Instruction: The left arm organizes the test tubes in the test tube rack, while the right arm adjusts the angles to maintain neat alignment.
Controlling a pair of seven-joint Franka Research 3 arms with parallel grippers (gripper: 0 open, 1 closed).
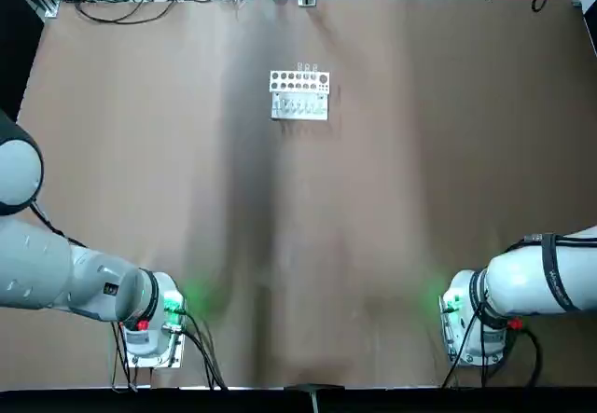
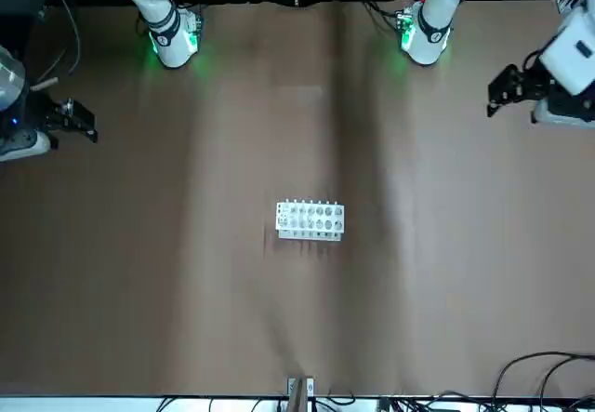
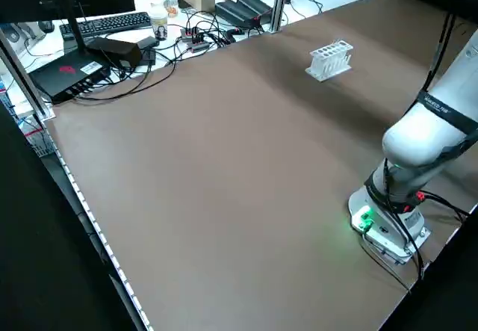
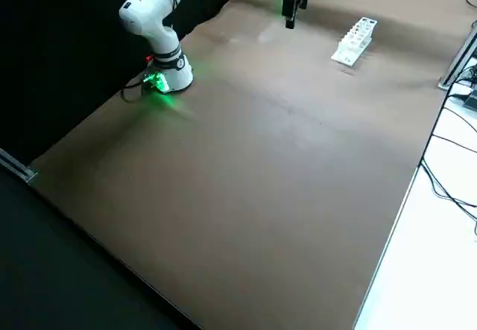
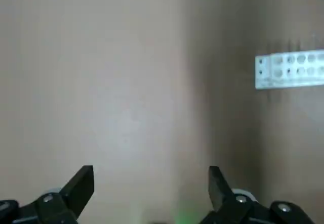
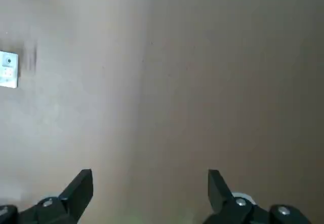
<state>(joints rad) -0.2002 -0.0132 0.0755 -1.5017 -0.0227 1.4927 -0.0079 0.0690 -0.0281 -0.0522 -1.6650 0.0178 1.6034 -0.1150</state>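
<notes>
A brown table [image 1: 392,208] fills the scene, with cables and electronics along its far edge. The rack [image 1: 299,93] stands alone on the far middle of it, thin clear tubes [image 1: 307,66] just visible at its far side. Well apart from it, the left gripper [image 5: 151,186] and right gripper [image 6: 150,188] hang above bare table out at the left and right sides, fingers spread and holding nothing.

Both arms parked at sides, left tool [image 5: 151,183] & right tool [image 6: 150,186] open.
</notes>
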